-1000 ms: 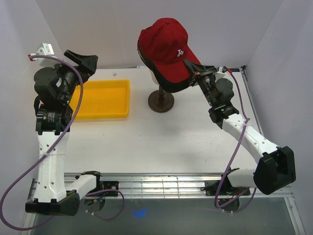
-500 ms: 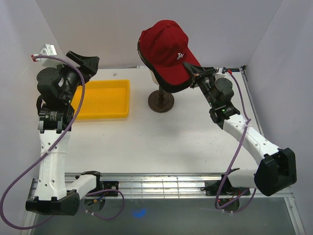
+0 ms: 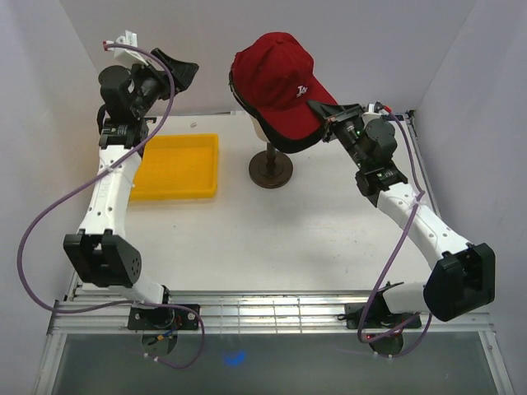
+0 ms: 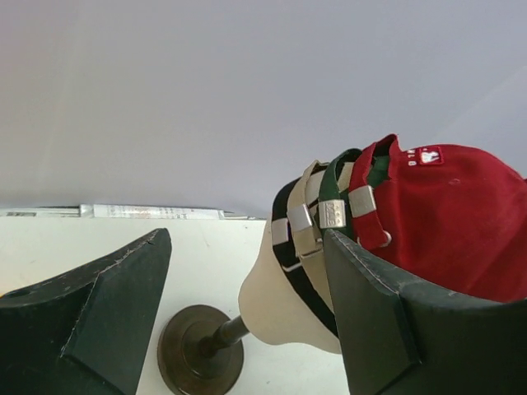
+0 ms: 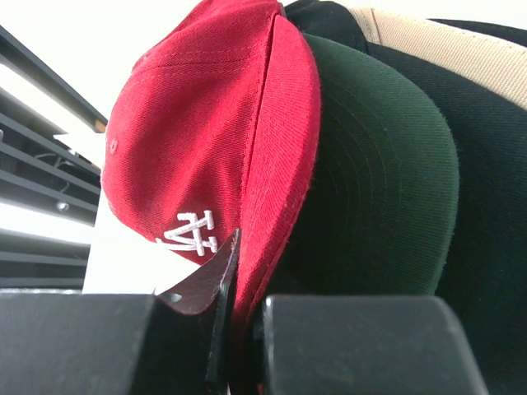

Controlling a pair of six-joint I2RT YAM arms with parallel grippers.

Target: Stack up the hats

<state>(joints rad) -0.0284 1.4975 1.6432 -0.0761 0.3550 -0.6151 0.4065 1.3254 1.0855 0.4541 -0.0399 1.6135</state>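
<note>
A red cap (image 3: 276,78) with a white logo sits on top of the stack of hats on the beige mannequin head (image 4: 284,309). Under it show the dark green cap (image 5: 387,164), a tan cap (image 5: 453,45) and black caps (image 5: 494,206); their back straps (image 4: 325,210) show in the left wrist view. My right gripper (image 3: 331,123) is shut on the red cap's brim (image 5: 272,206). My left gripper (image 3: 179,70) is open and empty, raised at the back left, apart from the stack and facing its rear.
A yellow tray (image 3: 174,167) lies at the back left of the white table. The mannequin's dark round stand (image 3: 271,170) rests at the back centre. White walls close the back and both sides.
My left arm has swung up and rightward, toward the back of the hat stack. My right gripper stays shut on the red brim, shifted slightly.
</note>
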